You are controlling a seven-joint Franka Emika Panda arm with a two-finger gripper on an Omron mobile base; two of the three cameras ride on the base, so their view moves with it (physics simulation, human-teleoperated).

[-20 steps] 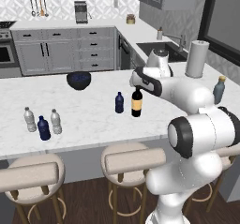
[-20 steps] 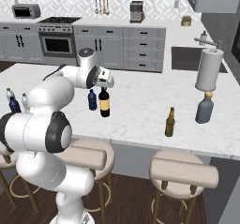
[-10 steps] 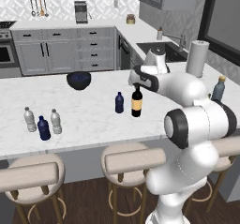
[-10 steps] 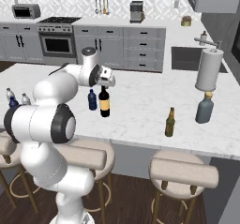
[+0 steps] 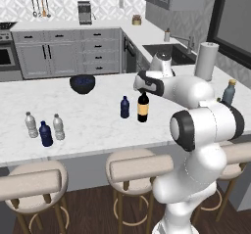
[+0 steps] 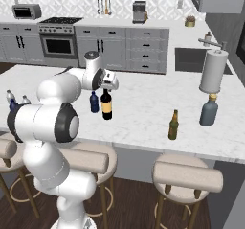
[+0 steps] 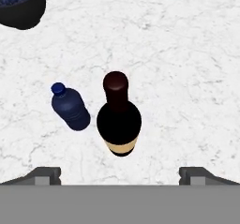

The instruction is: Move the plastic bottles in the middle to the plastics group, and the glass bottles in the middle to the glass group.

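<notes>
Now the gripper hangs above the black wine bottle, with its two finger tips standing wide apart at the bottom corners of the hand view and nothing between them. The wine bottle stands upright near the middle of the marble counter, and in the hand view it sits in the centre of the frame, seen from above. Just beside it, on its left in the left base view, stands a small dark blue bottle; the two seem not to touch.

At the left side of the left base view the plastics group stands: two clear bottles and one dark blue. In the right base view the green beer bottle and the grey-blue bottle stand at the right of the frame, well apart from the wine bottle. A dark bowl is behind, in the upper middle of the counter.
</notes>
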